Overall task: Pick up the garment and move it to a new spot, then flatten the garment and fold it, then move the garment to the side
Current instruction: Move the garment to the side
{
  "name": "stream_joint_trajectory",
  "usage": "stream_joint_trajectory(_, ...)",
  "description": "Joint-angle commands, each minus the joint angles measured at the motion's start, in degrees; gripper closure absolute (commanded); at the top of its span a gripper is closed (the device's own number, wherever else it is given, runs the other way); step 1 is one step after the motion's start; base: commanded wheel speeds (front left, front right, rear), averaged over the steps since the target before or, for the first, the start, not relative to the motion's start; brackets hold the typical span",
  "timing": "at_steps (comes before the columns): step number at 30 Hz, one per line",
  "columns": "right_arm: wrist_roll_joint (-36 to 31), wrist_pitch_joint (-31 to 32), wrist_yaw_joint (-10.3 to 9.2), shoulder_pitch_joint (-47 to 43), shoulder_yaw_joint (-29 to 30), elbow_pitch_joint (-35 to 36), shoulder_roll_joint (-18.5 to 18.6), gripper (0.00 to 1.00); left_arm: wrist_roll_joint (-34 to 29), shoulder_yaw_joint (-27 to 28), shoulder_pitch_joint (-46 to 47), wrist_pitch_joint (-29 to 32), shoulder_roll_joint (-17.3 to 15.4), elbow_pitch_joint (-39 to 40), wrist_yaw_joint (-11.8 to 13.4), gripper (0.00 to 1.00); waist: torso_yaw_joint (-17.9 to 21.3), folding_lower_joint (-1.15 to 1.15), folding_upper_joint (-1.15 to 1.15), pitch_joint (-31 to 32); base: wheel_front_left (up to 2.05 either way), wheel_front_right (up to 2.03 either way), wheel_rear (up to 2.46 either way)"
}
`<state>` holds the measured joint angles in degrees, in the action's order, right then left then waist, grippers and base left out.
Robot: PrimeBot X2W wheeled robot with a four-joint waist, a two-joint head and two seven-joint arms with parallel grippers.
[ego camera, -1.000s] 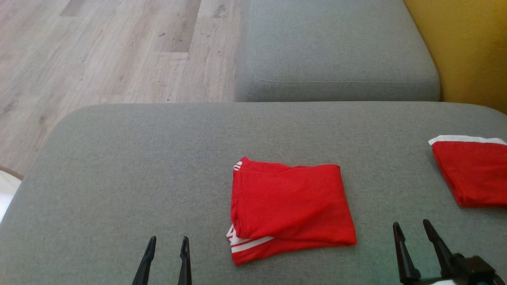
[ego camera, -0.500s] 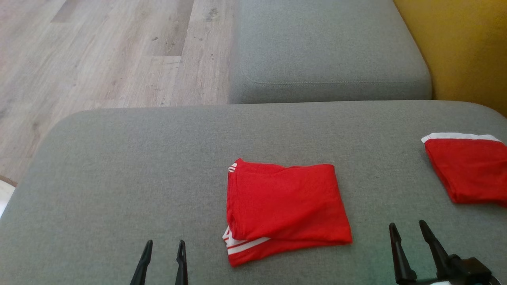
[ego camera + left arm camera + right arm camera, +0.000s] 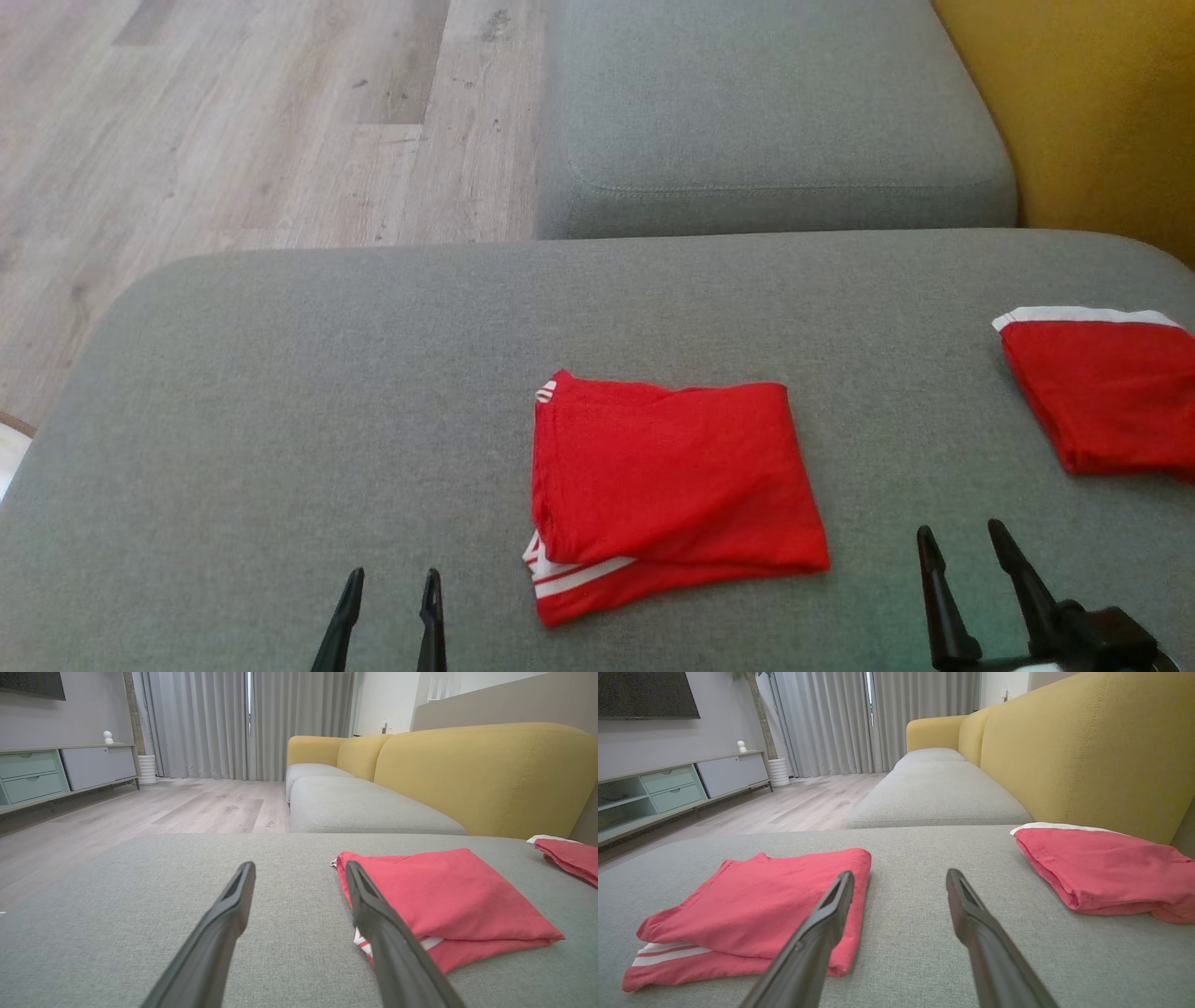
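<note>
Both grippers spread wide and holding nothing: left gripper (image 3: pixel 390 583) and right gripper (image 3: pixel 962 541) hover either side of the folded red garment (image 3: pixel 667 490), not touching it

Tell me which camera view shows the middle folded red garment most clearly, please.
The head view: the middle garment lies whole and uncovered, seen from above. Each wrist view is low and slanted, and one dark gripper finger crosses the garment's near edge.

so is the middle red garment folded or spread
Folded: the red white-striped fabric garment lies as a compact rectangle, layers stacked.
</note>
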<state>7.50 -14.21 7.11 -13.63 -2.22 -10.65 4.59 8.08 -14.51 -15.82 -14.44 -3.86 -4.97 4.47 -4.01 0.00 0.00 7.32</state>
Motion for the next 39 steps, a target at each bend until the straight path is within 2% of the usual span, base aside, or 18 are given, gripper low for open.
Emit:
stream_joint_trajectory(1,-0.47,-0.78,0.37,2.06,-1.02,1.91,0.85,0.0,-0.31,2.24,2.01,-0.56,0.87,1.65,-0.23,0.0,-0.02,0.0,0.0,-0.14,0.0,0.0,0.0)
stream_joint_trajectory(12,0.79,-0.79,0.37,4.52,-0.41,-0.51,0.22,0.0,-0.56,1.79,3.45,-0.56,0.95,1.77,-0.32,0.0,-0.97,0.0,0.0,-3.83,0.0,0.0,0.0)
stream_joint_trajectory(21,2.31,-0.47,0.37,11.89,-0.8,-8.71,-0.83,0.0,-0.62,0.36,5.11,-0.56,0.97,1.2,-0.52,0.0,-2.06,0.0,0.0,-7.71,0.0,0.0,0.0)
stream_joint_trajectory(30,11.33,8.89,0.37,22.46,-8.77,-18.56,-1.45,0.0,-0.58,-1.08,7.67,-0.56,0.98,0.64,-0.54,0.0,-2.46,0.0,0.0,-10.32,0.0,0.0,0.0)
stream_joint_trajectory(35,15.79,13.46,0.37,26.98,-10.5,-24.11,-1.56,0.0,-0.52,-2.15,8.68,-0.56,0.98,0.39,-0.44,0.0,-2.62,0.0,0.0,-10.95,0.0,0.0,0.0)
stream_joint_trajectory(39,21.98,17.44,0.37,30.04,-13.39,-27.08,-1.65,0.0,-0.13,-2.99,9.29,-0.56,0.98,0.16,-0.17,0.0,-2.6,0.0,0.0,-11.57,0.0,0.0,0.0)
